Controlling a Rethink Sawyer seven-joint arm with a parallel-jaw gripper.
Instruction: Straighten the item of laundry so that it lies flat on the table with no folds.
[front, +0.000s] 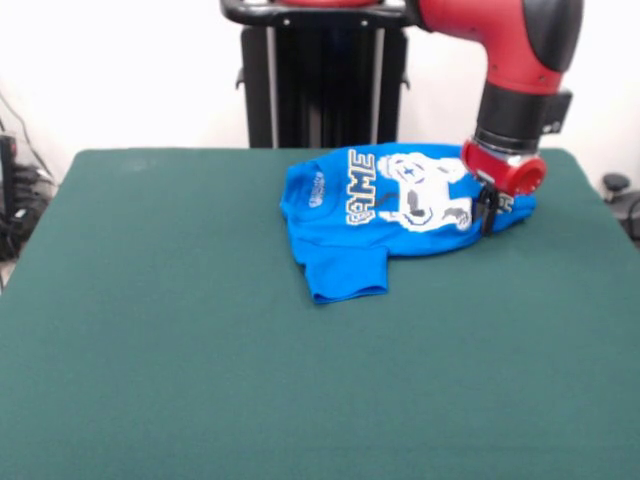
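At the T-shirt's (385, 215) right end, toward the surface's (200, 350) far edge: gripper (487, 212) down on the cloth (whether parted or pinched unclear), long axis running leftward from it.

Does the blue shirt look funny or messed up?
Yes. The shirt lies sideways near the table's far edge, and "GAME" of its lettering shows. The pincer is down on its right edge.
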